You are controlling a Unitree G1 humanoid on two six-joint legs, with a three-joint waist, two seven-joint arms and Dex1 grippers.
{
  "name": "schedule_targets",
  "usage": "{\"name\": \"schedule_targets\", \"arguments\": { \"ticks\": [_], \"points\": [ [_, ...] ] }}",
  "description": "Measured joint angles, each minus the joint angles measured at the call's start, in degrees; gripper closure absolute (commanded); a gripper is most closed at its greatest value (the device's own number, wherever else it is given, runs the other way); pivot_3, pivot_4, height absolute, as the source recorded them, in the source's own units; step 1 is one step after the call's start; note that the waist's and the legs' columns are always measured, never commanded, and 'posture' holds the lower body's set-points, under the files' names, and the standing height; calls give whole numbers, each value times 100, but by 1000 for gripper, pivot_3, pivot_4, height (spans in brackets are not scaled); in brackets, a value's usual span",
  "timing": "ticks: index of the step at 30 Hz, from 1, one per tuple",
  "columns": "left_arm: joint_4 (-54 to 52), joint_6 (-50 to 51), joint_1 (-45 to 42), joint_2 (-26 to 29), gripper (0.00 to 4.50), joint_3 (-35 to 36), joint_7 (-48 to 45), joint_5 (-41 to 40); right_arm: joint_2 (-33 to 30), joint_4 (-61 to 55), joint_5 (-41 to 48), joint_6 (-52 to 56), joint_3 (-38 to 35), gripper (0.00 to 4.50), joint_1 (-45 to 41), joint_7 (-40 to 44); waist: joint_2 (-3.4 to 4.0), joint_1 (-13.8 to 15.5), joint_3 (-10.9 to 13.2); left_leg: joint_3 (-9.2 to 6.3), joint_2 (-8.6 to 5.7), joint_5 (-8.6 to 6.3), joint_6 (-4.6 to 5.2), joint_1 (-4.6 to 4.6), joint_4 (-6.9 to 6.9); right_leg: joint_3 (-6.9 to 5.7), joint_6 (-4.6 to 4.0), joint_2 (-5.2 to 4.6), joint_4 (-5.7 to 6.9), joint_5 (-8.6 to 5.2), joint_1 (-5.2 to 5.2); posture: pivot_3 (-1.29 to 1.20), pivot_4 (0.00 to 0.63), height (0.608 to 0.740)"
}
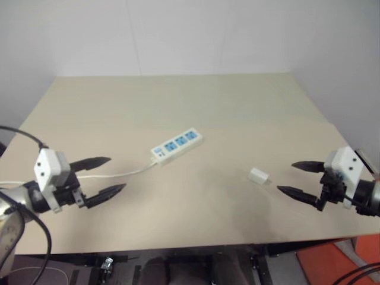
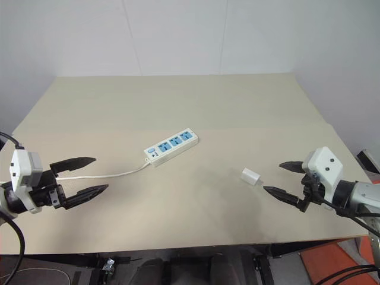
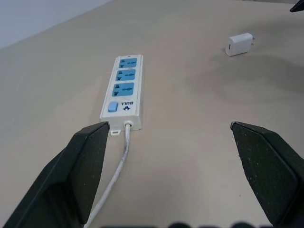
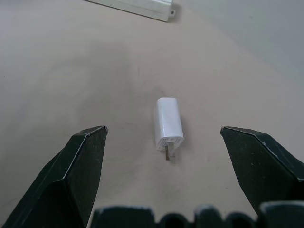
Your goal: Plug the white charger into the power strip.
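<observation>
The white charger lies flat on the beige table, right of centre, its prongs toward my right gripper. That gripper is open and hovers a short way to the charger's right, apart from it; in the right wrist view the charger sits between and beyond the spread fingers. The power strip lies near the table's middle, angled, its three blue sockets facing up and its thin white cord running left. My left gripper is open near the cord, left of the strip.
The table reaches back to a pale wall. Its front edge runs just below both grippers. An orange object sits on the floor at the lower right.
</observation>
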Motion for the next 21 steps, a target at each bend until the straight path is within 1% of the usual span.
{"name": "schedule_targets", "arguments": {
  "ticks": [9,13,16,18,21],
  "points": [
    [-2,2,-19,0,42,-77,52,2,-6,45,0,-29,4,0,-43,1,0,0,0,0,0,0,0,0,0,2,0,1,1,0,0,0,150,740],
    [0,-5,-118,-4,42,-227,212,121,-6,67,2,-30,10,0,-64,-1,0,1,0,0,0,0,0,1,0,2,0,1,2,1,1,0,150,740],
    [130,19,-501,-43,42,-646,522,375,-5,71,7,-30,87,0,-196,-37,0,14,0,0,-2,0,0,8,2,3,0,2,5,1,8,0,150,740],
    [352,69,-907,-114,42,-1070,879,756,-1,64,13,-35,179,0,-296,-91,0,27,0,0,-4,0,0,11,2,4,1,3,5,1,11,0,150,740],
    [973,346,-1614,-178,42,-1901,1310,1370,7,68,49,-35,279,0,-447,-112,0,47,0,-1,-4,0,0,7,2,8,1,7,4,3,8,0,150,740]
  ]
}}
